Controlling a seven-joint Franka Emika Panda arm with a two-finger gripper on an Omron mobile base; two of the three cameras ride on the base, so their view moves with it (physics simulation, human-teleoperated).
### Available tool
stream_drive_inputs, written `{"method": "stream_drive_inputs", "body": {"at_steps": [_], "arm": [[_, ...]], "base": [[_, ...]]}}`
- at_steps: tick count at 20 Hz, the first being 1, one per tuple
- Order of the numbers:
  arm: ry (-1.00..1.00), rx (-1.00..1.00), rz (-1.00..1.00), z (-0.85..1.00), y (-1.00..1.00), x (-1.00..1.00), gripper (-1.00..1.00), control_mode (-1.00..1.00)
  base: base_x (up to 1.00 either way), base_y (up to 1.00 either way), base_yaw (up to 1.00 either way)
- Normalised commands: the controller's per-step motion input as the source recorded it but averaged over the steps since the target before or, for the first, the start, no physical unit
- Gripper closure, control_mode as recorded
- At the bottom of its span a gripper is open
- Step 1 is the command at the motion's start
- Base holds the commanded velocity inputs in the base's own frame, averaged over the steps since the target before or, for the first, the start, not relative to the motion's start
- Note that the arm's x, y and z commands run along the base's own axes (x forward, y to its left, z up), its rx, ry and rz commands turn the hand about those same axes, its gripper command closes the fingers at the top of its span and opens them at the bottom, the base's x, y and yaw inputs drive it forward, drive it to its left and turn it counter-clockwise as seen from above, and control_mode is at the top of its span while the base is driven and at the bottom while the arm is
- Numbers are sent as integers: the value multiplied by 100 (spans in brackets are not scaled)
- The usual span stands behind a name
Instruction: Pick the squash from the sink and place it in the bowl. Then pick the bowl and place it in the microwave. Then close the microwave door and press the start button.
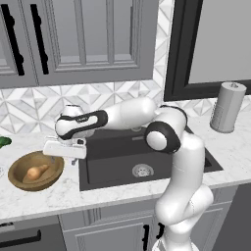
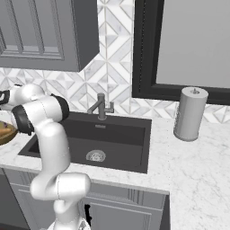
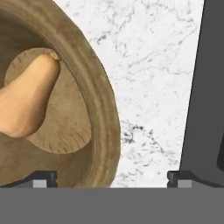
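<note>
While your arm reached out to the left over the counter, the squash (image 1: 36,172) lay on its side inside the bowl (image 1: 19,182), down on the flat bottom. It was a small pear-shaped thing, orange-tan, narrowing to a neck with a tiny stub of stem at the tip; in the hand view the squash (image 3: 27,98) looked smooth and evenly coloured, a little paler toward the neck. The bowl (image 3: 101,118) was wide, shallow and wooden, golden-brown with a thick rounded rim and a darker outside, and it sat on the white marbled counter (image 1: 59,193) just beside the left edge of the sink (image 1: 112,164).

Your gripper (image 1: 65,155) hung above the strip of counter between the bowl's right rim and the sink, not touching either. Its fingers (image 3: 41,178) were spread as wide as they go, one tip over the bowl's rim and the other over the edge of the sink (image 3: 201,96), with nothing between them.

You could see the sink was a dark grey rectangular basin with a round steel drain (image 1: 142,170) and a grey faucet (image 2: 101,107) at the back. A grey paper-towel roll (image 1: 228,107) stood on the counter to its right.
</note>
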Motion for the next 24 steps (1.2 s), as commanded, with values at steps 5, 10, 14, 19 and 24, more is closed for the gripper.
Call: {"method": "stream_drive_inputs", "body": {"at_steps": [5,10,14,19,24], "arm": [[2,0,0,-15,15,23,-100,-100],[0,0,0,-22,16,7,-100,-100],[0,0,0,-30,18,0,-100,-100],[0,2,0,-24,9,-6,100,-100],[3,0,0,-1,0,-2,100,-100]], "base": [[0,0,0],[0,0,0],[0,0,0],[0,0,0],[0,0,0]]}}
